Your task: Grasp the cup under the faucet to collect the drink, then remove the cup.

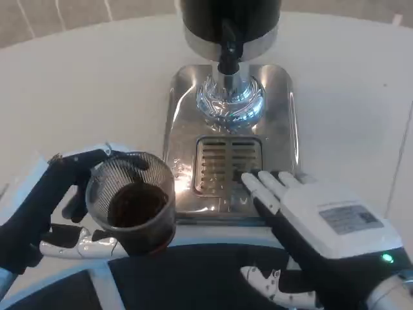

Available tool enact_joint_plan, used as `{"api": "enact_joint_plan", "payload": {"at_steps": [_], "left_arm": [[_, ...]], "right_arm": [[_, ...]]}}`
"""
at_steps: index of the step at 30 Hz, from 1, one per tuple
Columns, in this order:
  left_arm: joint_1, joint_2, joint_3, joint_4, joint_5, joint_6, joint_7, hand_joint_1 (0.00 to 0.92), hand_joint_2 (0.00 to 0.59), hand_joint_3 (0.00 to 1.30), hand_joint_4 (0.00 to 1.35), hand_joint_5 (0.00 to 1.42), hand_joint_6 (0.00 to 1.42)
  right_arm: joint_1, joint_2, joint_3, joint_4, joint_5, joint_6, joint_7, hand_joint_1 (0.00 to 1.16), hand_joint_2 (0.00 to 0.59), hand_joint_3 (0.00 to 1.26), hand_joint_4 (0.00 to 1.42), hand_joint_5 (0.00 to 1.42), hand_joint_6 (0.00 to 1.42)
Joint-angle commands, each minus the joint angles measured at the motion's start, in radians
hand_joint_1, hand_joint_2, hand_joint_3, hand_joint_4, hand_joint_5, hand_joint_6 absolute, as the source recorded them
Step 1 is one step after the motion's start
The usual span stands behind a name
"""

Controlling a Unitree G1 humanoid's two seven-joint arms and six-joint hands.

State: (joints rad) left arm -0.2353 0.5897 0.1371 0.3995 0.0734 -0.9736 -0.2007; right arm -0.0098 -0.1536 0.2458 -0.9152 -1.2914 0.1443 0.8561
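1 cup (pixel 132 210), ribbed and see-through, holds dark drink and is held up at the near left, just left of the steel tray (pixel 287 110) and well clear of the faucet (pixel 228 48). The left hand (pixel 45 206) grips the cup, fingers wrapped around its side. The right hand (pixel 310 226) holds nothing, fingers spread flat over the near right corner of the tray, tips by the 1 drain grille (pixel 219 161).

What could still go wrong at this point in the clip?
The ribbed clear plastic cup, holding dark drink, is gripped by the left hand off the steel drip tray; a tilt or squeeze could spill it. The right hand lies over the tray's slotted grate and might nudge the dispenser.
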Motion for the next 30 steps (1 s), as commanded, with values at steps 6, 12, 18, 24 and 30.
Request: {"api": "enact_joint_plan", "payload": {"at_steps": [6, 12, 18, 24, 30], "left_arm": [[0.046, -0.009, 0.01, -0.069, -0.059, 0.004, -0.033, 0.642, 0.0, 0.98, 1.17, 1.36, 1.42], [0.077, -0.01, 0.02, -0.087, -0.065, 0.003, -0.045, 0.643, 0.0, 0.98, 1.17, 1.36, 1.42], [0.094, -0.013, 0.023, -0.097, -0.066, 0.009, -0.047, 0.647, 0.0, 0.98, 1.17, 1.36, 1.42], [0.119, -0.021, 0.02, -0.118, -0.067, 0.02, -0.048, 0.65, 0.0, 0.98, 1.17, 1.36, 1.42], [0.132, -0.027, 0.022, -0.132, -0.063, 0.031, -0.048, 0.651, 0.0, 0.98, 1.17, 1.36, 1.42]], "right_arm": [[0.081, 0.055, 0.023, -0.068, -0.056, -0.041, 0.028, 0.43, 0.492, 0.0, 0.0, 0.0, 0.0], [0.109, 0.096, 0.031, -0.07, -0.085, -0.059, 0.029, 0.43, 0.492, 0.0, 0.0, 0.0, 0.0], [0.119, 0.127, 0.039, -0.067, -0.103, -0.069, 0.028, 0.43, 0.492, 0.0, 0.0, 0.0, 0.0], [0.139, 0.142, 0.035, -0.076, -0.11, -0.079, 0.03, 0.43, 0.492, 0.0, 0.0, 0.0, 0.0], [0.148, 0.151, 0.029, -0.08, -0.11, -0.089, 0.031, 0.43, 0.492, 0.0, 0.0, 0.0, 0.0]]}}
